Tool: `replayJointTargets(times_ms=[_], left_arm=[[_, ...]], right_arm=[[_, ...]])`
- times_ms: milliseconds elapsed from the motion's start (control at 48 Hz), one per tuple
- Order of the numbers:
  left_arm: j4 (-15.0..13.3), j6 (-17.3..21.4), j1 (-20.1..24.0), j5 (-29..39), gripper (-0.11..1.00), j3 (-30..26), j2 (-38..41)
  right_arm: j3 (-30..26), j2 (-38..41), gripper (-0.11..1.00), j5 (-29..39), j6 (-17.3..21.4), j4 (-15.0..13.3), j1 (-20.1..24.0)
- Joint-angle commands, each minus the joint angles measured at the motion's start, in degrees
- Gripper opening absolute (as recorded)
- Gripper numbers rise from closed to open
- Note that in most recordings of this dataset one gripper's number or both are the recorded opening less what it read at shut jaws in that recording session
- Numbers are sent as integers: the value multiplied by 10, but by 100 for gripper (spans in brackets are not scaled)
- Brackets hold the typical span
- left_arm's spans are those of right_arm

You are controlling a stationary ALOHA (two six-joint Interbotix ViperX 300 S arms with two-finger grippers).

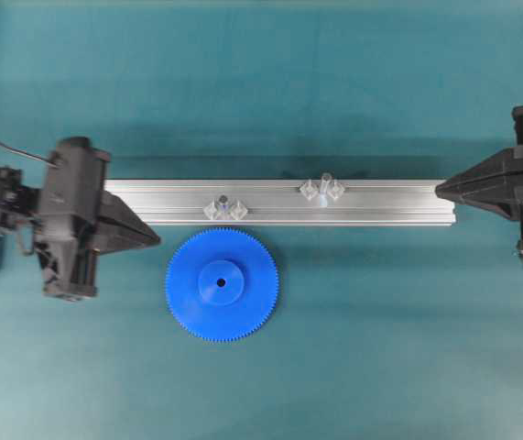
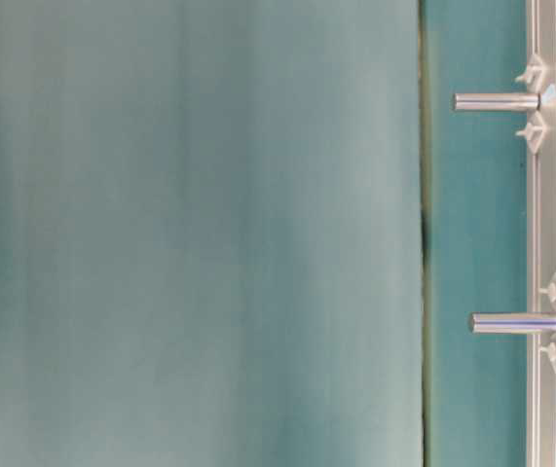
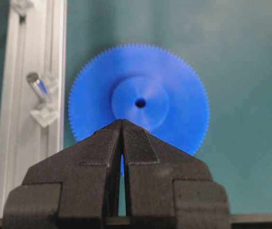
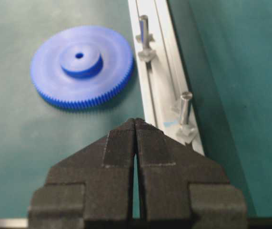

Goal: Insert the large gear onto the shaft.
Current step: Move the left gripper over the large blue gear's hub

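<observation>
Teal table (image 1: 353,367) lies open around the large gear (image 1: 222,285), just beside the rail (image 1: 380,203).

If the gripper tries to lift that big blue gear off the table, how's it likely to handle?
The large gear looks like rigid plastic, so probably stiff and light. It lies flat on the table, so it is unlikely to roll, but its thin edge may be hard to grasp; the raised hub seems easier.

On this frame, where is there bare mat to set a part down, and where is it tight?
Bare mat lies beyond the rail, along the far edge, and on the near side to the right of the large gear. It is tight where the gear sits close to the rail, with the left gripper beside it, and around the shaft and the stub.
</observation>
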Motion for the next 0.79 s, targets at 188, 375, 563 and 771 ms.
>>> replayJointTargets(times_ms=[188, 375, 563, 771], left_arm=[[2, -47, -10, 37, -1, -78, 98], [2, -58, -19, 76, -1, -124, 159], [1, -57, -28, 83, -1, -152, 199], [1, -57, -29, 105, -1, -175, 241]], right_arm=[[0, 6, 1, 3, 4, -1, -3], [0, 6, 1, 3, 4, -1, -4], [1, 5, 1, 3, 4, -1, -4], [1, 6, 1, 3, 4, -1, -4]])
